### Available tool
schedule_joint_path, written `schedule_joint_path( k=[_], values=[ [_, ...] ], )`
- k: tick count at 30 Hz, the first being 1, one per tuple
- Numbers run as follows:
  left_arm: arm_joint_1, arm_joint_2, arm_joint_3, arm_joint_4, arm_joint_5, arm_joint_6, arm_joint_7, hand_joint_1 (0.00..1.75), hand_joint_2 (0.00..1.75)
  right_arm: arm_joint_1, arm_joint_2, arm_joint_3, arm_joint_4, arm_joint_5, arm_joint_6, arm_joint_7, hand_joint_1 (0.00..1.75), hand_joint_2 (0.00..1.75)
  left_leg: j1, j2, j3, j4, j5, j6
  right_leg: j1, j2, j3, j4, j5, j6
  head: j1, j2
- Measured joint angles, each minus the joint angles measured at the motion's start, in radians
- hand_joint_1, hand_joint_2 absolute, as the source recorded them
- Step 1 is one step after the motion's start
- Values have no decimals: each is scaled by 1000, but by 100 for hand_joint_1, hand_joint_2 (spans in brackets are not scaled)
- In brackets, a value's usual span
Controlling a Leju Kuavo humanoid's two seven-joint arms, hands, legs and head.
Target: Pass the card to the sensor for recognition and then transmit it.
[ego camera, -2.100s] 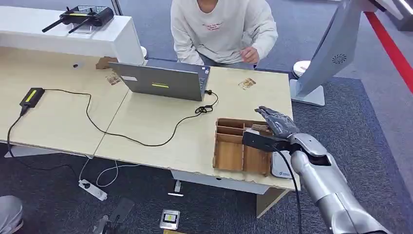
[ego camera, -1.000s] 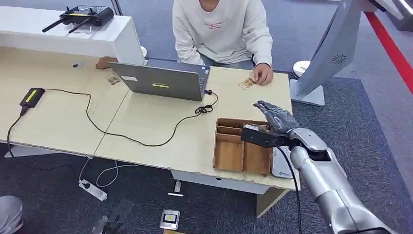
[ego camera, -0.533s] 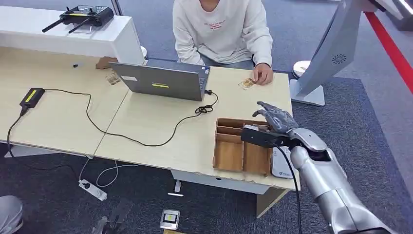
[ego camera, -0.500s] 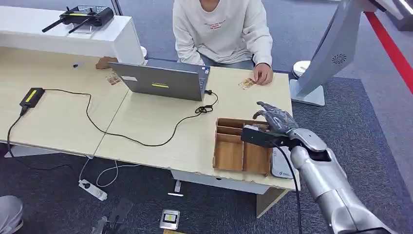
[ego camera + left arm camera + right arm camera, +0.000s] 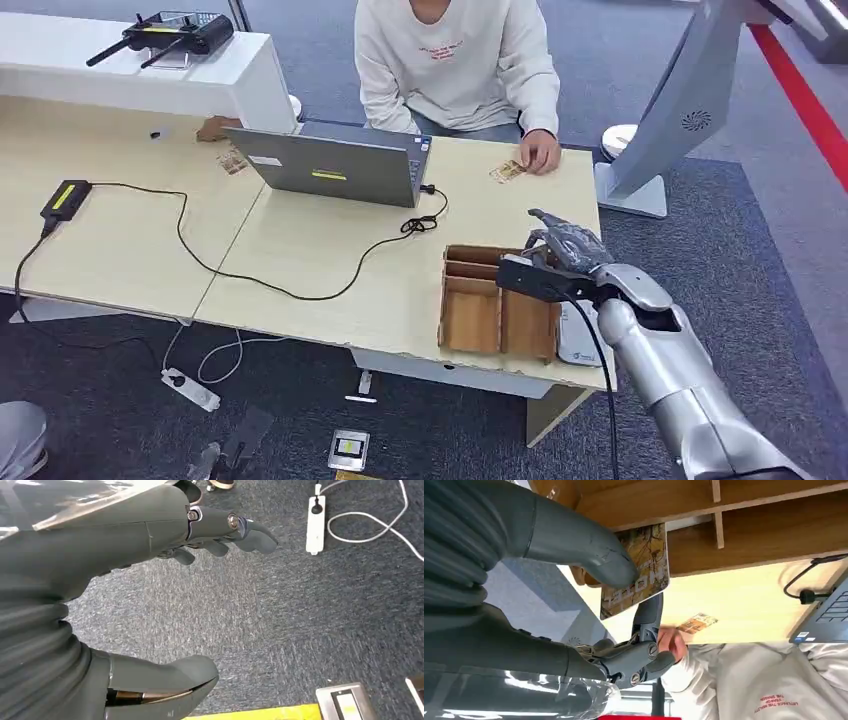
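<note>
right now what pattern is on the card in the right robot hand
A yellow-brown leafy print with white lettering on the card, best seen in the right wrist view.

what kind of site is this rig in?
Looks like an office or lab set up as a mock hotel check-in desk: light wood desk on grey carpet, a person seated behind a laptop, wooden card organizer.

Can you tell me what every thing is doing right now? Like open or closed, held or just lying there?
Hotel card: pinched by the right robot hand, above the wooden organizer.
Left robot hand: open, holding nothing, hanging over the carpet.
Laptop: lid open, cable plugged in.
Wooden organizer: open-topped, on the table.
Second card: flat on the table by the person's hand.
Power strip: lying on the carpet, one plug in.
</note>
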Motion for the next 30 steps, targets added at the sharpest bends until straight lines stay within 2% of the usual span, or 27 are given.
schedule_joint_path(
  k=[12, 17, 26, 30],
  values=[
    [0, -7, 18, 6, -17, 0, -21, 0, 175, -2, -3, -24, -30, -22, -9, -7, 175, 175, 0, 0, 0, 0, 0, 0, 0, 0, 0, 0, 0, 0, 0, 0],
    [-2, -9, 21, 15, -29, 1, -39, 0, 175, -13, -20, -48, -133, -52, 56, 11, 175, 175, 0, 0, 0, 0, 0, 0, 0, 0, 0, 0, 0, 0, 0, 0],
    [-3, -13, 36, 29, -32, -2, -48, 0, 175, -16, -42, -77, -242, -53, 62, 15, 175, 175, 0, 0, 0, 0, 0, 0, 0, 0, 0, 0, 0, 0, 0, 0],
    [-8, -8, 40, 40, -38, -44, -99, 0, 175, -22, -49, -96, -290, -62, 68, 23, 175, 175, 0, 0, 0, 0, 0, 0, 0, 0, 0, 0, 0, 0, 0, 0]
  ],
)
